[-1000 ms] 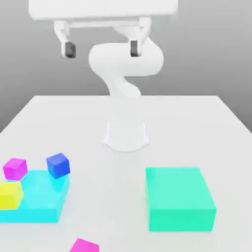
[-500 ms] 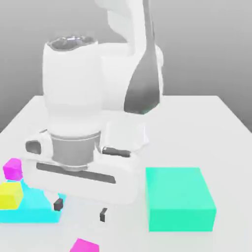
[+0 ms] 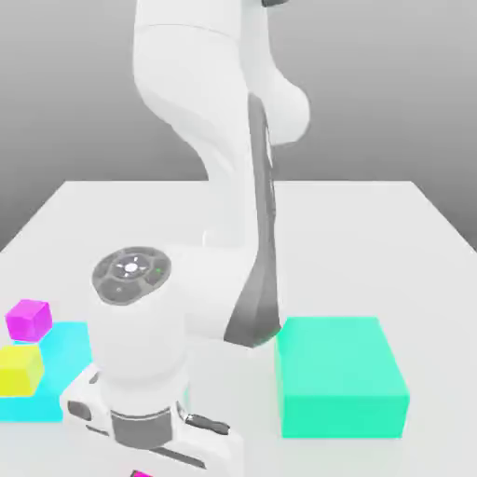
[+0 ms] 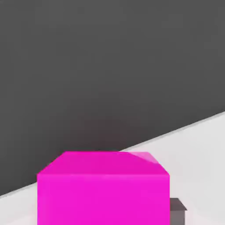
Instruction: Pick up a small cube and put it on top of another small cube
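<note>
In the exterior view the white arm (image 3: 210, 186) bends low over the near edge of the white worktop (image 3: 373, 242), its hand at the bottom of the picture. A sliver of pink cube (image 3: 140, 474) shows just beneath the hand. On the exterior view's left, a magenta cube (image 3: 29, 320) and a yellow cube (image 3: 20, 369) stand by a cyan slab (image 3: 65, 347); a teal block (image 3: 341, 375) lies right

In the hand view the pink cube (image 4: 103, 188) sits on the worktop (image 4: 197, 158), one dark fingertip (image 4: 177, 211) against its side: the claw is clamped on the pink cube

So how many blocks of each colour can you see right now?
Pink: 2, far pink cube and near pink cube
Yellow: 1, yellow cube
Light blue: 1, flat block
Green: 1, big block
Total: 5
</note>
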Controlling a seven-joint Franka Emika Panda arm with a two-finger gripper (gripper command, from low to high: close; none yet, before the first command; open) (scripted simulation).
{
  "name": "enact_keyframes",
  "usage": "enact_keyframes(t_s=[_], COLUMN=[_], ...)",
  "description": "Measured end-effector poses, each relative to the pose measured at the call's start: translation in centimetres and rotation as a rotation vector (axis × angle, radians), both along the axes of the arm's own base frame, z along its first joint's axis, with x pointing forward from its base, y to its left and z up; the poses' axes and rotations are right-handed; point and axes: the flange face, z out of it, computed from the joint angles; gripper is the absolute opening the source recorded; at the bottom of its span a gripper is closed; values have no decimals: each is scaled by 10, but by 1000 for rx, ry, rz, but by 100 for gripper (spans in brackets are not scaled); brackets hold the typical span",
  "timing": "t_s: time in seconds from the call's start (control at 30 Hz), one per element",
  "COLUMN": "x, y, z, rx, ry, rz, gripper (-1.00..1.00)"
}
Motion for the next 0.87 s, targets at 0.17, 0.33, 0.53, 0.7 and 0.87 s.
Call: enact_keyframes(t_s=[0.17,0.33,0.53,0.7,0.87], x=[-16,-84,-209,-246,-246], y=[-32,-129,-226,-234,-232], z=[61,104,143,122,97], rx=[-9,-28,-16,4,3], ry=[1,2,0,-2,-2], rz=[-116,-528,-1089,-1270,-1268], gripper=[-100,-100,-100,-100,100])
